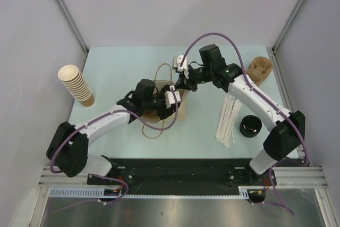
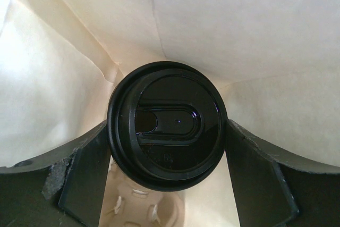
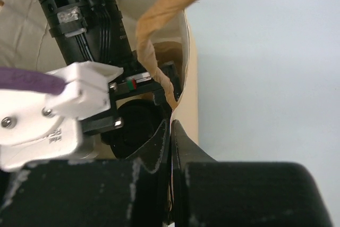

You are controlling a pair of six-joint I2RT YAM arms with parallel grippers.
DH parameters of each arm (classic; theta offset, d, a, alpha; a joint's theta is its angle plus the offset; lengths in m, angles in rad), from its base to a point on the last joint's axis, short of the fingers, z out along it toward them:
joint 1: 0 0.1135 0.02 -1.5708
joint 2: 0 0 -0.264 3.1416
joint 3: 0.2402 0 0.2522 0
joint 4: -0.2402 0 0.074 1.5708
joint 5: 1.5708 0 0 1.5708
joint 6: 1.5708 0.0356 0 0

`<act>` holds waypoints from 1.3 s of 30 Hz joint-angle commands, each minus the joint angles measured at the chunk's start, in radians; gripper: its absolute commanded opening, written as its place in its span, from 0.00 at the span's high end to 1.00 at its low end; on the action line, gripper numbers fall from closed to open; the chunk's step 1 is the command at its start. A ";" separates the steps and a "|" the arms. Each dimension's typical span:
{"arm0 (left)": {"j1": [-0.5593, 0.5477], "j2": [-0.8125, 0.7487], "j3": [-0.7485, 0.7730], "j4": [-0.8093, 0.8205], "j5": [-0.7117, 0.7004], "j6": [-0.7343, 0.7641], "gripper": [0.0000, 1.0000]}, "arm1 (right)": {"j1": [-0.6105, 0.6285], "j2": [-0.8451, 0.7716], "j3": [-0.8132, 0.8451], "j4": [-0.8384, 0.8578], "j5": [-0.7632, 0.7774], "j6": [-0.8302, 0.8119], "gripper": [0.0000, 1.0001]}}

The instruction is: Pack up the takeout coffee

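Observation:
The takeout coffee is a cup under a black sip lid [image 2: 167,126]; its tan body is hidden below the lid. My left gripper [image 2: 167,131] reaches into a brown paper bag [image 1: 179,111] and is shut on the cup, with a finger [image 2: 85,168] pressed to each side. A pale moulded shape [image 2: 143,206] lies under the cup inside the bag. My right gripper [image 3: 171,123] is shut on the bag's rim [image 3: 187,78], just below its twisted paper handle [image 3: 159,19]. From above, the two grippers [image 1: 169,99] [image 1: 183,85] meet at the bag's mouth.
A tall stack of nested tan cups [image 1: 77,84] lies at the left. A brown pulp carrier tray [image 1: 260,70] sits at the back right. Pale stirrers [image 1: 227,120] and black lids [image 1: 249,126] lie at the right front.

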 commanded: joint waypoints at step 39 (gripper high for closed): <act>0.049 0.394 0.212 -0.277 -0.240 -0.220 1.00 | -0.079 0.159 0.204 -0.298 -0.143 -0.217 1.00</act>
